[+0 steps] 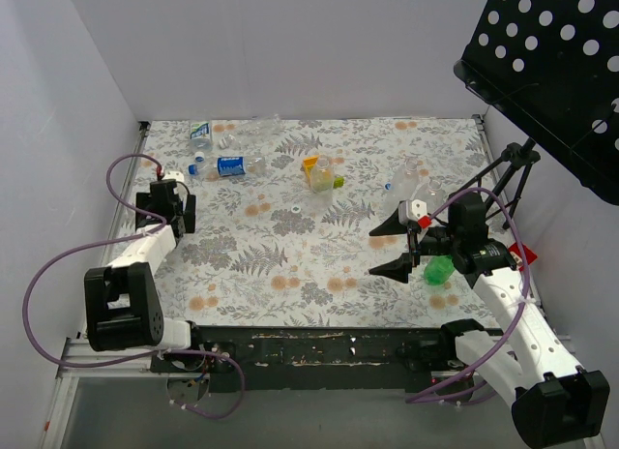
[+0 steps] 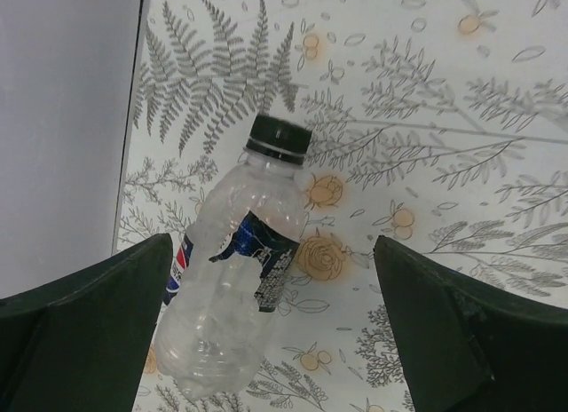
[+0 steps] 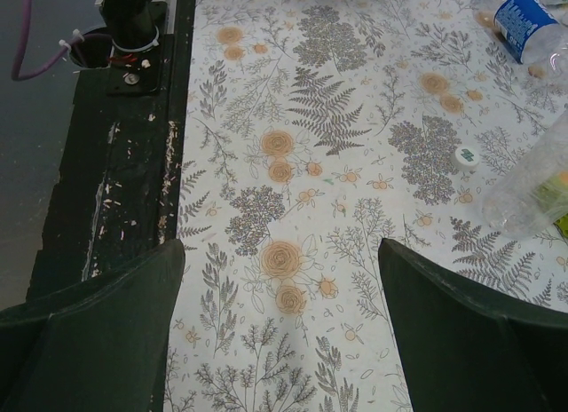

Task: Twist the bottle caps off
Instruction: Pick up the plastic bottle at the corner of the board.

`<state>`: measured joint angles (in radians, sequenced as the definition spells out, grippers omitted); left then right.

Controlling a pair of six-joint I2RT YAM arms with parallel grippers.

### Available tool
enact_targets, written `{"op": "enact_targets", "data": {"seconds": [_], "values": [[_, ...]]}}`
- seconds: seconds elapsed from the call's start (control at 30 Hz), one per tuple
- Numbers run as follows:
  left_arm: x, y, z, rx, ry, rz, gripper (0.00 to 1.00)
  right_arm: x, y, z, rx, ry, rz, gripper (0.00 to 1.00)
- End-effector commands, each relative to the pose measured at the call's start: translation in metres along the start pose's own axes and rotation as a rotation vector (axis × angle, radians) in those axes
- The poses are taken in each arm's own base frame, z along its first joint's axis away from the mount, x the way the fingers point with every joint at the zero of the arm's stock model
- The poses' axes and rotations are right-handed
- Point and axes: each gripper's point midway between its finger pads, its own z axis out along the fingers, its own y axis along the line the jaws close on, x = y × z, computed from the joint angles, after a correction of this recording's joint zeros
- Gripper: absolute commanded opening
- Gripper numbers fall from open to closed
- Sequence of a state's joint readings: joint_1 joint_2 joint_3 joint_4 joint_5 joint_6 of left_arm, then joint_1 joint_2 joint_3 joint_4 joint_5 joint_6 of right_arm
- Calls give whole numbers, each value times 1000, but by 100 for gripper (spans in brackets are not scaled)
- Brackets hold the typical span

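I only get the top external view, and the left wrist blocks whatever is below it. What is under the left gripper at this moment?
Observer: A clear bottle with a torn blue label. It lies on its side below the open left gripper, nearer the finger on the left of the wrist picture.
Operator: Is its cap on?
Observer: Yes, a black cap sits on the neck, at the end pointing away from the camera.
Operator: And on the right, anything held?
Observer: No. There is only tablecloth below the open right gripper. A loose white cap with green print lies ahead.
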<state>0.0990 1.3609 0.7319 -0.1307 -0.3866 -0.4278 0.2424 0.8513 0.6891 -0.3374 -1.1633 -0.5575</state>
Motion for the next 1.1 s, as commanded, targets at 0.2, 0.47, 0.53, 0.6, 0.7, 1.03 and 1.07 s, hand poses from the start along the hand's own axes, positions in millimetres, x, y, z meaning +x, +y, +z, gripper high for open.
{"op": "enact_targets", "data": {"seconds": [0.2, 0.47, 0.53, 0.6, 0.7, 1.03, 1.07], "values": [[56, 11, 25, 54, 166, 8, 91, -3, 0, -1, -9, -22, -34, 98], [58, -7, 37, 203, 223, -48, 65, -2, 0, -1, -14, -24, -25, 98], [54, -15, 36, 252, 225, -77, 55, -2, -1, -1, -12, -24, -26, 98], [47, -25, 33, 300, 216, -124, 50, -1, -2, -1, -8, -21, -24, 98], [27, -41, 23, 395, 169, -229, 42, 0, -2, -1, -7, -20, -25, 98], [-52, -76, -58, 731, -37, -491, 13, 3, 0, -6, -20, -33, -43, 98], [-54, -83, -69, 768, -49, -484, 12, 3, 4, -6, -33, -39, -43, 97]]}}
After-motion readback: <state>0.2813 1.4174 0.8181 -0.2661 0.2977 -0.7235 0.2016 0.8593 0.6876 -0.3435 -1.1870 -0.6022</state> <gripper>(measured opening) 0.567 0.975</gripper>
